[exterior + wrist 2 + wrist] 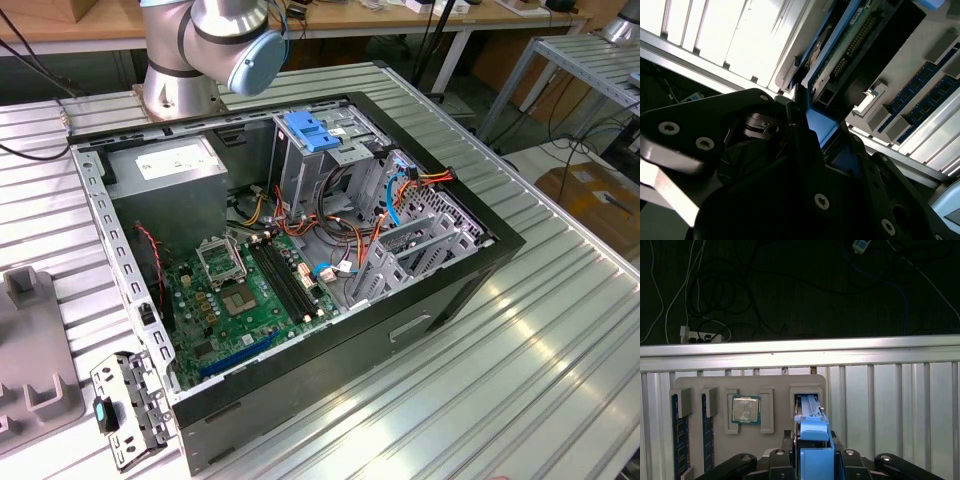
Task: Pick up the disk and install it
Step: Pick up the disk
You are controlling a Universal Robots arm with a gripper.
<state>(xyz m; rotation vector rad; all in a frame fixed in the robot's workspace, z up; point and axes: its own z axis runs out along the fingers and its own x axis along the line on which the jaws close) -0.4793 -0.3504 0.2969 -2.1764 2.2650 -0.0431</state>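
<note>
The black pincer is clenched on the blue end tab of the disk, a flat silver-grey metal drive framed in a blue plastic carrier. In the first wrist view its black fingers press the tab from both flanks. The disk stands on edge in a slot of a pale grey moulded tray. Its long axis runs straight out from the pincer, in line with the fingers. Near it in the tray lie a square silver processor chip and blue memory sticks. The tray rests on the ribbed aluminium surface.
</note>
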